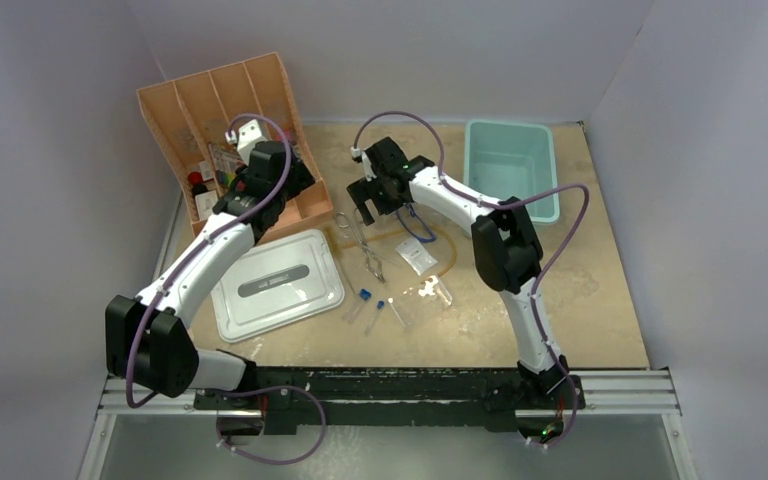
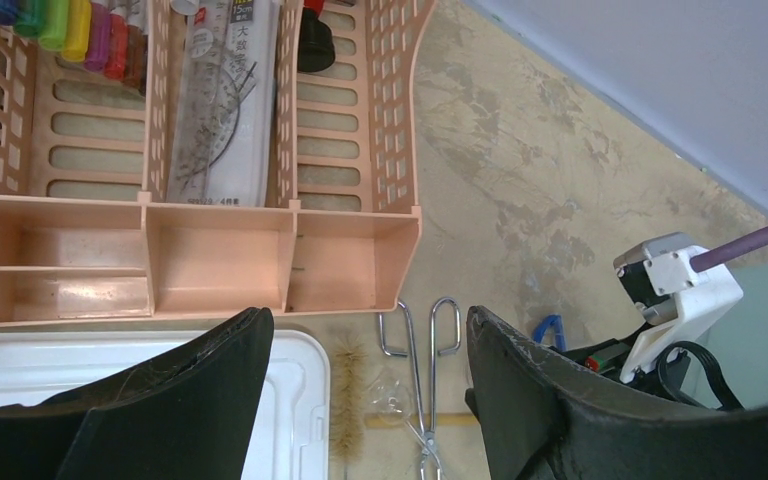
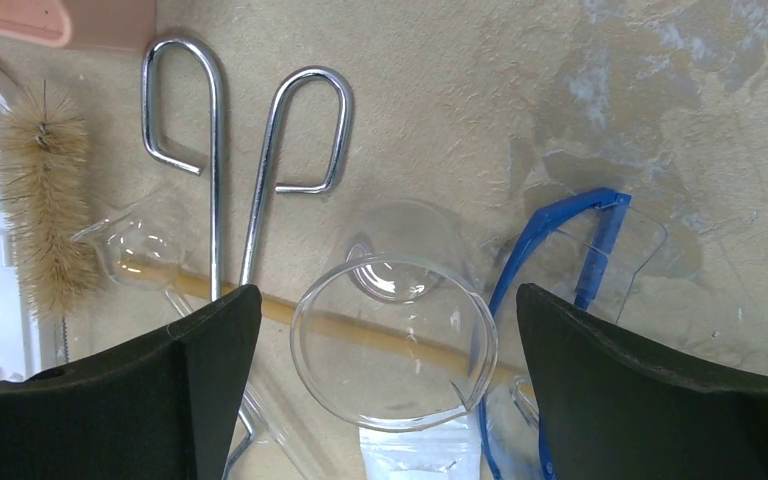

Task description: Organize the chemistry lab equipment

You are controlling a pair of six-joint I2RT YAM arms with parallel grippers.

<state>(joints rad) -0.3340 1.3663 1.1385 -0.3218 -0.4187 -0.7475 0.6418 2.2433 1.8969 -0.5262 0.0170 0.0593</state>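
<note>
Half goggles (image 3: 582, 248) hidden behind right gripper (image 3: 385, 300); forceps (image 3: 215, 200) tips cut off.

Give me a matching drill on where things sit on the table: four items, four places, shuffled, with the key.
Items:
1 forceps
2 teal bin
3 grey lid
4 orange organizer

Places:
a far right
b far left corner
c mid-table, between the arms
d left, on the near side of the organizer

Pairs: 1-c, 2-a, 3-d, 4-b

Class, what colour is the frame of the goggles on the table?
The goggles have a blue frame, clearest in the right wrist view.
</note>
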